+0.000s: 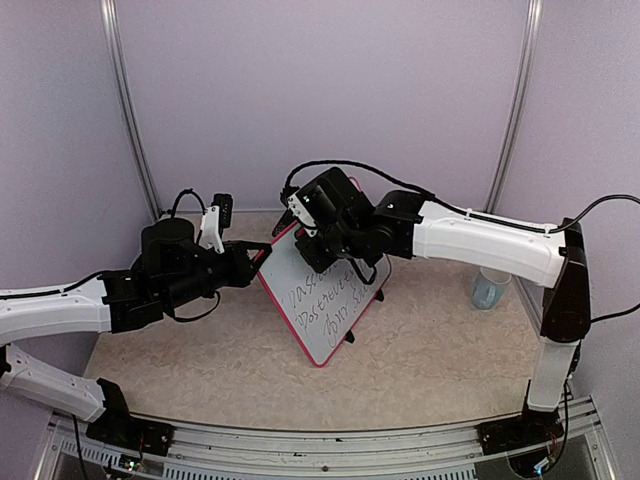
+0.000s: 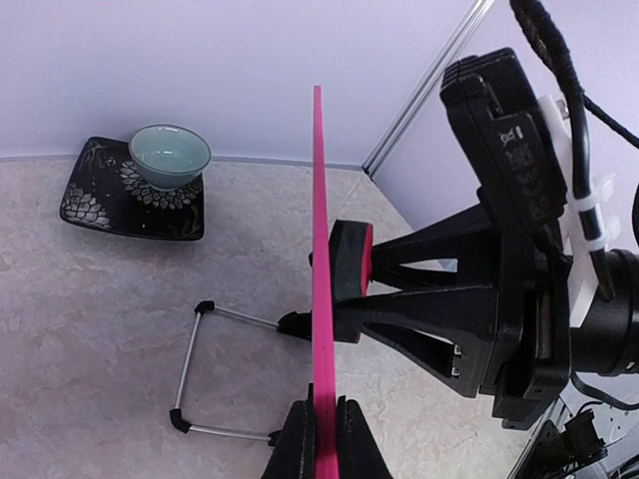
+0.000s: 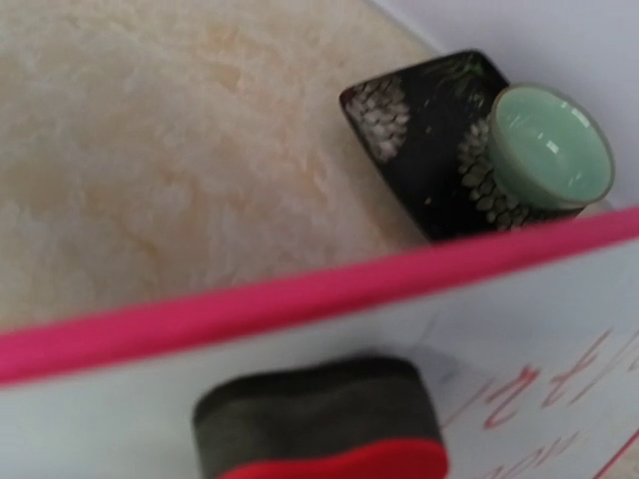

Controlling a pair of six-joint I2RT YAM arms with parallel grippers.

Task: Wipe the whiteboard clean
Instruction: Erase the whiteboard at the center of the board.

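Note:
The whiteboard (image 1: pixel 325 305), with a pink frame and dark handwriting, stands tilted mid-table. My left gripper (image 1: pixel 260 255) is shut on its left frame edge; in the left wrist view both fingers (image 2: pixel 298 444) clamp the pink edge (image 2: pixel 319 220), seen edge-on. My right gripper (image 1: pixel 303 232) is shut on a black and red eraser (image 2: pixel 347 254) and presses it against the board's upper face. In the right wrist view the eraser (image 3: pixel 319 419) lies on the white surface (image 3: pixel 120 419) just under the frame (image 3: pixel 300 299), with handwriting (image 3: pixel 544 394) to its right. My right fingers are out of that view.
A pale green bowl (image 2: pixel 170 155) sits on a black patterned plate (image 2: pixel 100 200) behind the board, also in the right wrist view (image 3: pixel 549 150). The board's wire stand (image 2: pixel 190 369) rests on the table. A light blue cup (image 1: pixel 489 288) stands at the right wall.

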